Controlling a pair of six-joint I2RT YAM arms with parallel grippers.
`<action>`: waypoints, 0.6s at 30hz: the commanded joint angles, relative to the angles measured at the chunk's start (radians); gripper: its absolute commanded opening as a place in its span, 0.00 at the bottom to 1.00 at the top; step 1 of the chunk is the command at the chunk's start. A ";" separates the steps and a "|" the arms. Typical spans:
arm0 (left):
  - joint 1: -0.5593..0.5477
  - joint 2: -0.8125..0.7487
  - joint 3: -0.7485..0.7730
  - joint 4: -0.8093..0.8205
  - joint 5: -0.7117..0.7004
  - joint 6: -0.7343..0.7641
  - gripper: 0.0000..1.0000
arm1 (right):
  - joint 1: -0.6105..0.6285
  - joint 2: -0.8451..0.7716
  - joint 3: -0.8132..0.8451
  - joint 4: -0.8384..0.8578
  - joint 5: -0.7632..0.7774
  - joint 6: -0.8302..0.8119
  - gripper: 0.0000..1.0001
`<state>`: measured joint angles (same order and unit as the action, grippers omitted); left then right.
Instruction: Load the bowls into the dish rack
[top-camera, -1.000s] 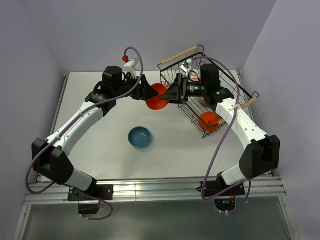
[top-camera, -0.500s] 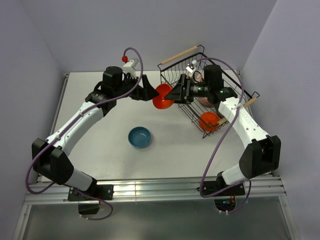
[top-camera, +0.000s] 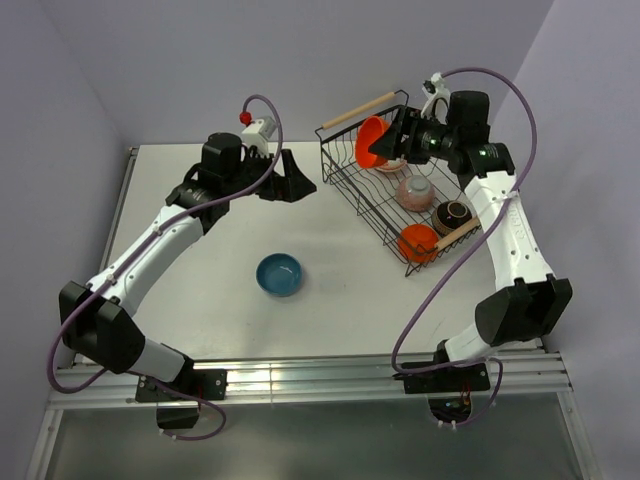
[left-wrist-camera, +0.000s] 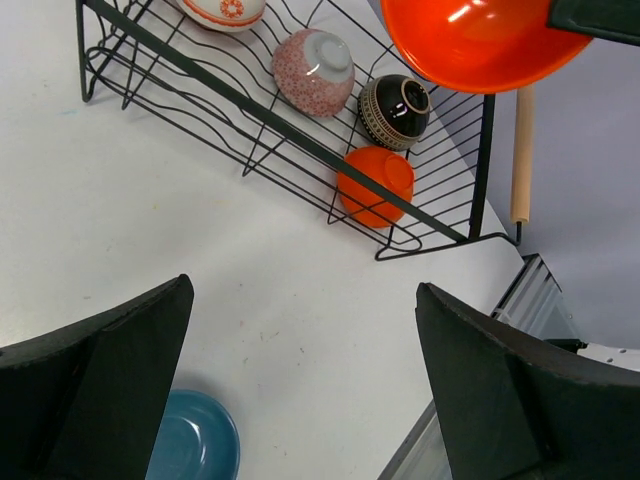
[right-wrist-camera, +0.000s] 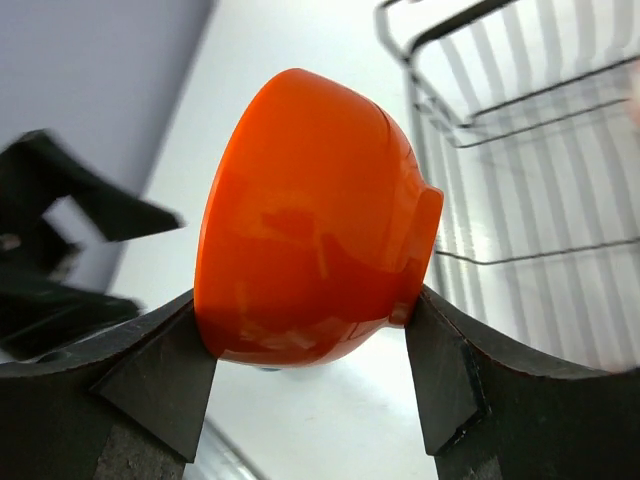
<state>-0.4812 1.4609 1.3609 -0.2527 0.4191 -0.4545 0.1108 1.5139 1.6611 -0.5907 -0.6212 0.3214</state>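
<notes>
Above the desk (top-camera: 200, 290) the left jaws hang wide open with nothing in them, so over the far end of the dish rack (top-camera: 384, 205) we swiftly carry the orange bowl (top-camera: 371, 141), held in the right jaws, towards a free spot beside the other bowls (top-camera: 415, 192).

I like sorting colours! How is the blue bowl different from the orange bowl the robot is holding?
The orange bowl is pinched in the right gripper, up in the air by the dish rack; the blue bowl sits on the table, untouched. The orange bowl is tipped on its side; the blue bowl stands upright, open side up. Both are small, round and plain-coloured.
</notes>
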 joint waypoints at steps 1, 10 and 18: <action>0.010 -0.045 -0.011 0.015 -0.023 0.017 0.99 | -0.003 0.025 0.084 -0.101 0.191 -0.133 0.00; 0.024 -0.051 -0.023 0.016 -0.040 0.010 1.00 | -0.005 0.157 0.192 -0.297 0.503 -0.197 0.00; 0.030 -0.045 -0.028 0.010 -0.045 0.007 1.00 | 0.001 0.201 0.121 -0.293 0.580 -0.216 0.00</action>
<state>-0.4557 1.4479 1.3312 -0.2565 0.3847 -0.4538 0.1085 1.7142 1.7905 -0.9089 -0.1116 0.1341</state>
